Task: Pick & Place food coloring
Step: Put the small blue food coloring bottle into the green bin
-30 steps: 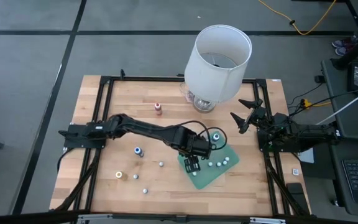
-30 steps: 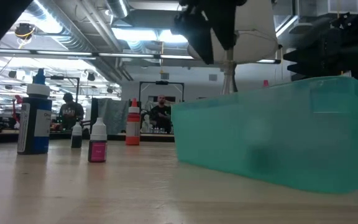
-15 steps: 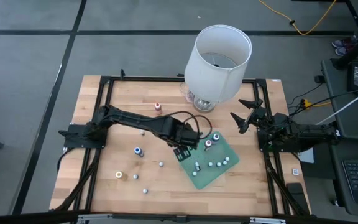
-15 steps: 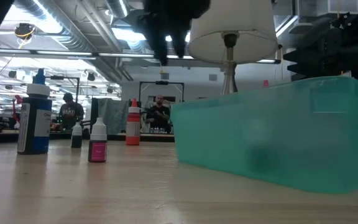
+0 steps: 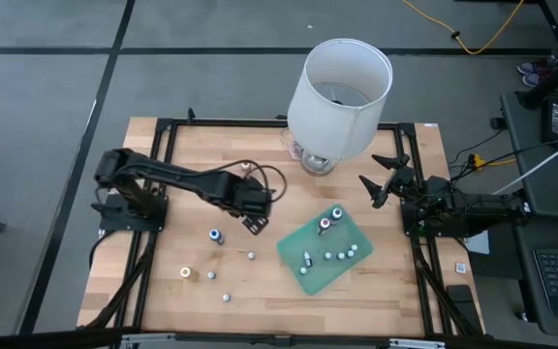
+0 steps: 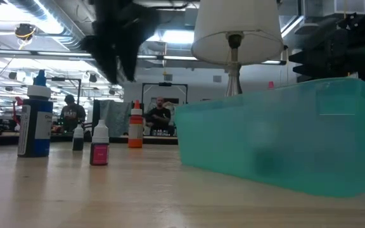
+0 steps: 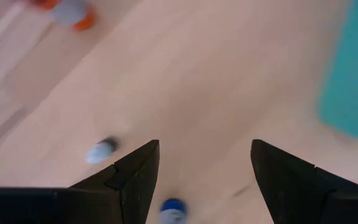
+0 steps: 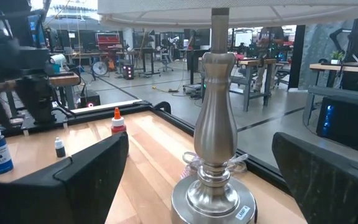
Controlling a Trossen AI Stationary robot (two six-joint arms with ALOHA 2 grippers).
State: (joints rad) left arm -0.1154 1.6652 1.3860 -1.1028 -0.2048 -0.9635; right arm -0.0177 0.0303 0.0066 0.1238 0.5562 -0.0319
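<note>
The food coloring is a set of tiny bottles. Several stand in the green bin [image 5: 323,276], among them a pink-topped one [image 5: 325,225]. Others stand on the bare wood: a blue-topped one [image 5: 216,236], a red one [image 5: 246,168], a yellow one [image 5: 186,273] and small whitish ones [image 5: 251,256]. My left gripper [image 5: 257,224] hangs open above the wood between the bin and the blue-topped bottle, holding nothing. In its wrist view the blue top [image 7: 173,208] shows below the spread fingers. My right gripper [image 5: 384,180] waits open at the table's right edge.
A tall lamp with a big white shade [image 5: 340,85] and a metal base [image 8: 216,143] stands at the far edge, close to my right gripper. A black frame [image 5: 163,126] rims the table. Bare wood lies near the front edge [image 5: 289,310]. People sit in the room beyond [image 6: 160,117].
My left gripper has drawn back from over the green bin toward the table's left and far side, its arm folding back. A small bottle now shows in the bin where the gripper stood. My right arm has kept still.
</note>
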